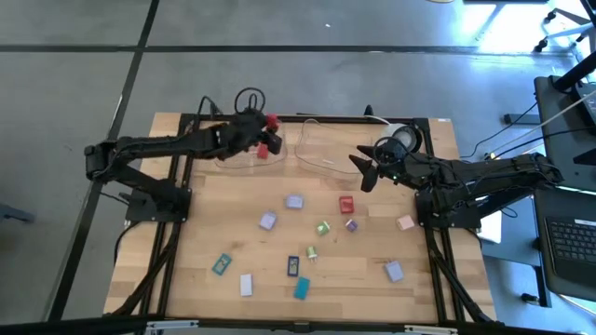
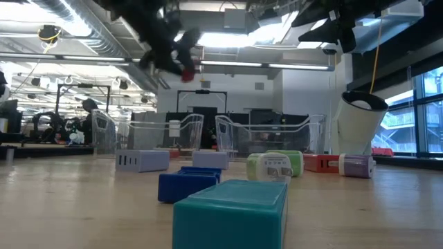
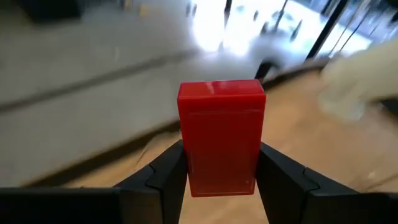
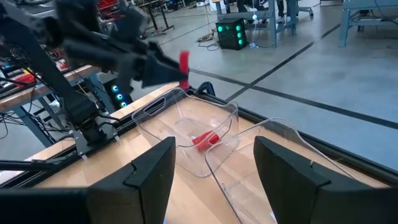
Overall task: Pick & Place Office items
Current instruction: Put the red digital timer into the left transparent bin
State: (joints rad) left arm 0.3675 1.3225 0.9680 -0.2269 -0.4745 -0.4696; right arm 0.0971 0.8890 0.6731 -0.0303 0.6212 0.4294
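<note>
A red block (image 3: 221, 137) is gripped between the fingers of the left pincer (image 1: 267, 124), which is held in the air above the left clear tray (image 1: 244, 154). Inside that tray another red block (image 1: 264, 149) is seen lying. Just right of the left tray stands a second clear tray (image 1: 321, 149). Right of that tray the right pincer (image 1: 365, 171) is held with its fingers parted and nothing between them. Nearer the front edge of the worktop (image 1: 186, 270) than the trays, the other small blocks (image 1: 294, 201) are scattered, well apart from the left tray.
</note>
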